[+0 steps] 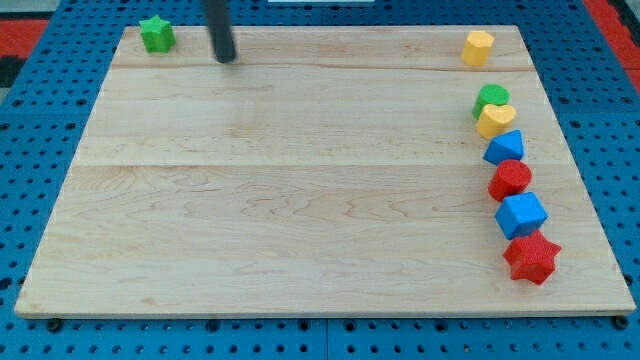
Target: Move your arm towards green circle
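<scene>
Camera view: my tip [227, 58] sits near the counter's [300, 200] top edge, left of centre, touching no block. I have no fingers on this rig, just the dark rod, so nothing is gripped and nothing opens or closes.

Green star [156, 33] is in the top-left corner, left of my tip with a clear gap between us.

Green circle [490, 98] is far over at the view's right, well apart from my tip. It heads a column running down the right edge: yellow block [495, 121], rounded, shape unclear, touches it just below and partly overlaps it; then blue block [505, 148], roughly triangular; red block [510, 179], rounded; blue cube [521, 214]; red star [531, 257] at the bottom. Neighbours in the column touch or nearly touch.

Yellow hexagon-like block [478, 46] stands alone in the top-right corner, apart from the column, above the green circle
</scene>
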### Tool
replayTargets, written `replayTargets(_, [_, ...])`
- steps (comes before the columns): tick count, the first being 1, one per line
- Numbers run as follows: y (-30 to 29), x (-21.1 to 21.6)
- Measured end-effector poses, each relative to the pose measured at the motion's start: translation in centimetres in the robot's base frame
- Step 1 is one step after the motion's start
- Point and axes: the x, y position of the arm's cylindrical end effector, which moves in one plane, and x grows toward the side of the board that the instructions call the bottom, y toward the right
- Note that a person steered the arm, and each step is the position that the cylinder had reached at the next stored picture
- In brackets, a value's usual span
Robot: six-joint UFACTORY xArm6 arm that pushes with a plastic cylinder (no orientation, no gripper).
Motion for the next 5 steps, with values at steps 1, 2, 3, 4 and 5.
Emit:
replayTargets(1, [9.9, 2.2])
replayTargets(2, [18.3, 3.0])
replayTargets(3, [26.0, 3.0])
replayTargets(4, [32.0, 4.3])
replayTargets(5, [34.5, 8.4])
